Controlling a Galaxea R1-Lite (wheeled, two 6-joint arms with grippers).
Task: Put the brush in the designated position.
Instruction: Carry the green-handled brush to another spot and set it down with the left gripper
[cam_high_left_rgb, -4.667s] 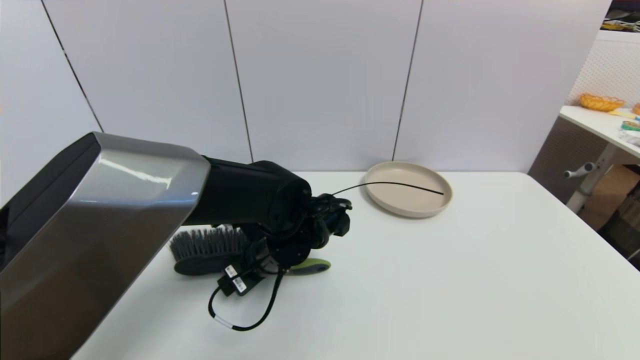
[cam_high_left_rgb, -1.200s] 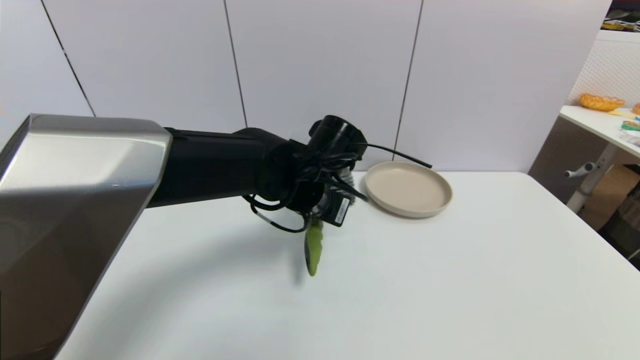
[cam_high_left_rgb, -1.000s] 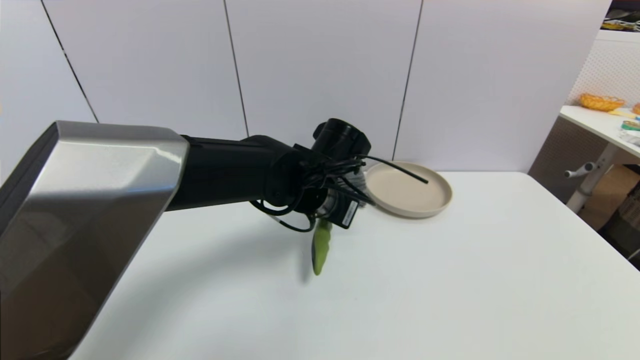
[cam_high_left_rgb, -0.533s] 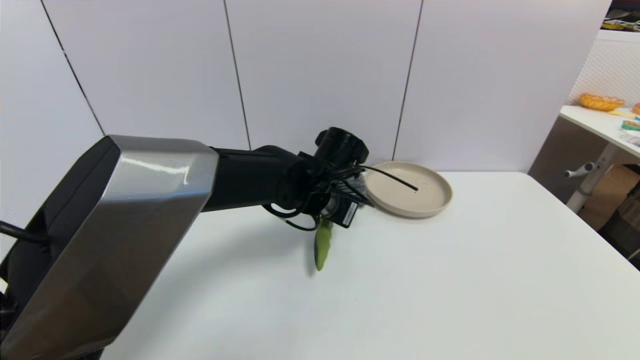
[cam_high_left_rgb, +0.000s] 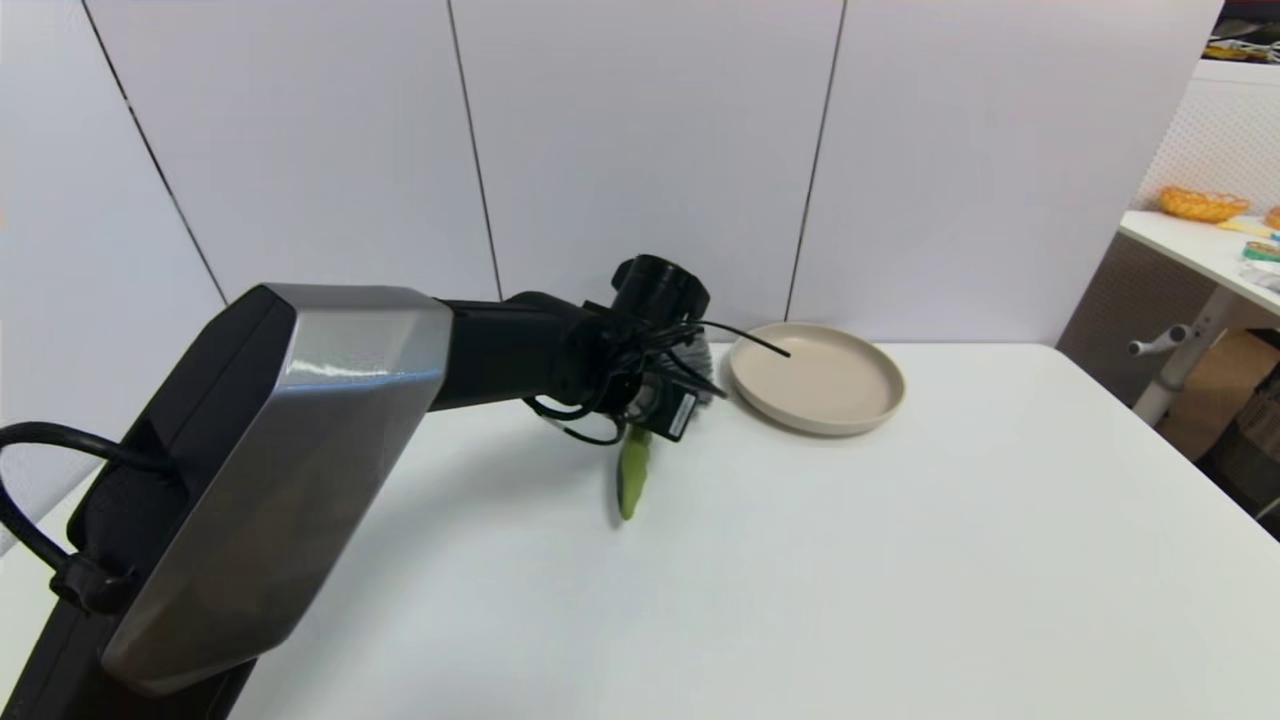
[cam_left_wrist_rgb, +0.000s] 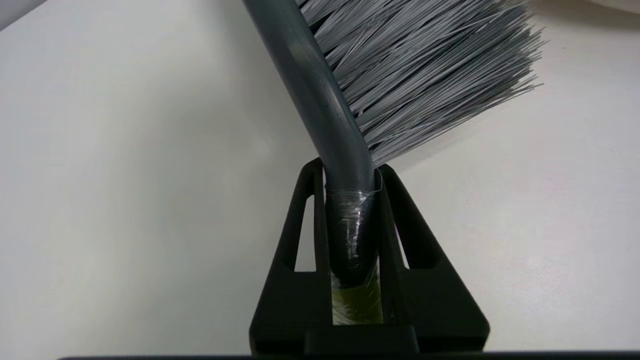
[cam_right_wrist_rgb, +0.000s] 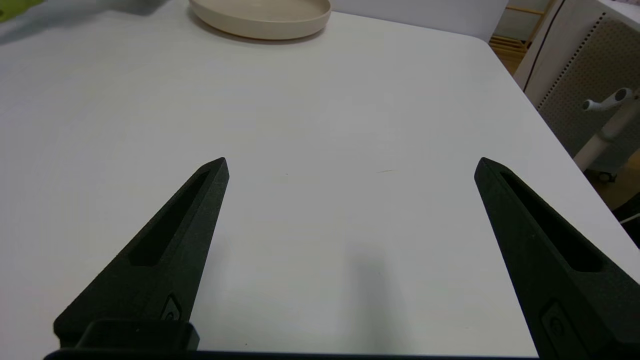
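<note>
The hand brush with grey bristles, a dark oval head and a curved olive-green handle (cam_high_left_rgb: 633, 478) hangs above the white table (cam_high_left_rgb: 900, 560), gripped where the dark neck meets the green handle. In the head view its handle points down and toward the robot, with the tip low over the tabletop near its own shadow; whether the tip touches the surface cannot be told. The bristled head (cam_left_wrist_rgb: 420, 65) points away from the robot, toward the back of the table. The left gripper (cam_left_wrist_rgb: 350, 175) has its two black fingers (cam_left_wrist_rgb: 400, 220) closed tight on either side of the neck, which is wrapped in clear film at the grip. In the head view the left arm, with its silver-grey shell and black forearm, reaches across the left part of the table, and its wrist sits just left of the round beige plate (cam_high_left_rgb: 815, 378). The brush is beside that shallow plate and apart from it, nearer the table's middle. The plate stands at the far edge of the table, near the white panelled wall (cam_high_left_rgb: 640, 150). The right gripper (cam_right_wrist_rgb: 350, 170) hangs low over bare tabletop on the right, fingers (cam_right_wrist_rgb: 175, 240) spread wide and holding nothing.
</note>
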